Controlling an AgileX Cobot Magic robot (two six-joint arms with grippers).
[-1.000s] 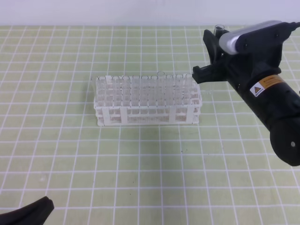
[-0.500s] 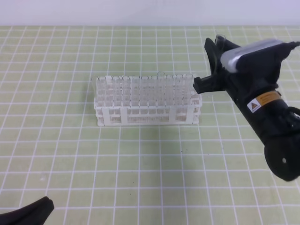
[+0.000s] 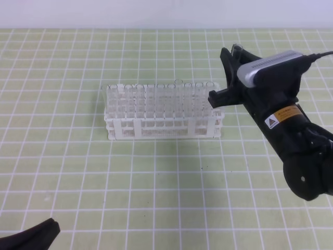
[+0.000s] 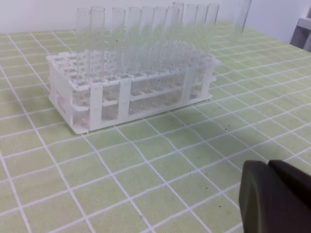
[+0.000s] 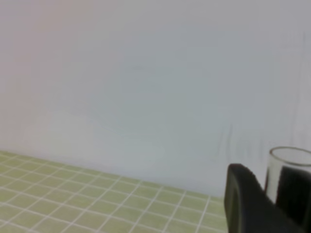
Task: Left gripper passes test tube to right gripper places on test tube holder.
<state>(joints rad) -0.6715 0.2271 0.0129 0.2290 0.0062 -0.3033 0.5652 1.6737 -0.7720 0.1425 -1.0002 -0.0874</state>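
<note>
The white test tube holder (image 3: 164, 121) stands mid-table, with clear tubes upright in its back rows; the left wrist view shows it too (image 4: 121, 92). My right gripper (image 3: 227, 73) hovers just off the holder's right end, shut on a clear test tube (image 3: 238, 48) held upright near its rim. That rim shows between the black fingers (image 5: 245, 204) in the right wrist view (image 5: 287, 167). My left gripper (image 3: 32, 237) rests low at the table's front left corner, far from the holder, its fingers (image 4: 277, 199) together and empty.
A green mat with a white grid (image 3: 156, 182) covers the table, bare in front of the holder. A pale wall (image 3: 156, 13) runs along the far edge. The right arm's thick body (image 3: 291, 140) fills the right side.
The right arm has shifted a little left and toward the front with the tube, ending closer to the holder's right end. The left gripper has stayed still.
</note>
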